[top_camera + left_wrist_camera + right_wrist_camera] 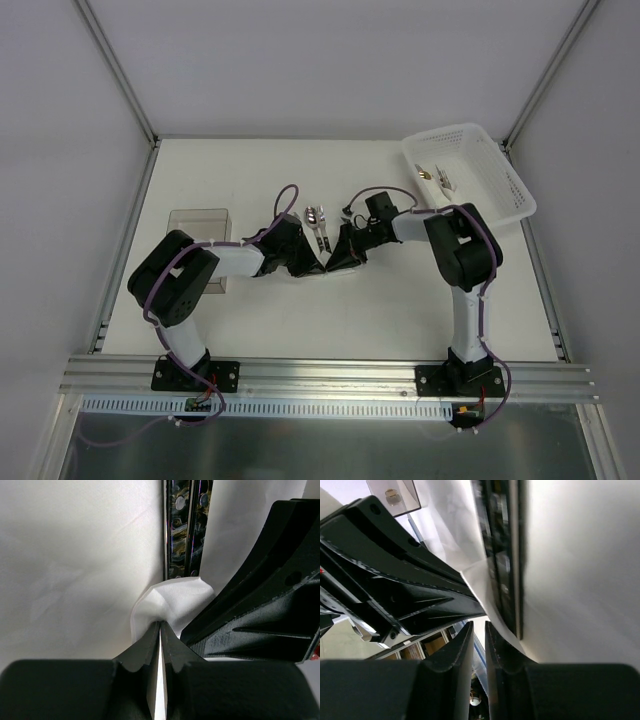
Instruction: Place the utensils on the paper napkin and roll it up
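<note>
The utensils [318, 225], a spoon and other slim silver pieces, lie side by side mid-table. Their handles show in the left wrist view [185, 530] and the right wrist view [502, 555]. They rest on the white paper napkin [170, 600], which hardly stands out from the table in the top view. My left gripper [318, 268] [160, 623] is shut on a puckered near corner of the napkin, just below the handles. My right gripper [336, 262] [479, 625] sits tip to tip beside it. Its jaws stand a narrow gap apart with nothing between them, and the napkin's edge [470, 580] passes beside its right finger.
A white lattice basket [505, 185] at the back right holds more silver pieces [437, 177]. A clear plastic box [200, 222] stands at the left, also seen in the right wrist view [395, 495]. Both arms crowd the middle of the table.
</note>
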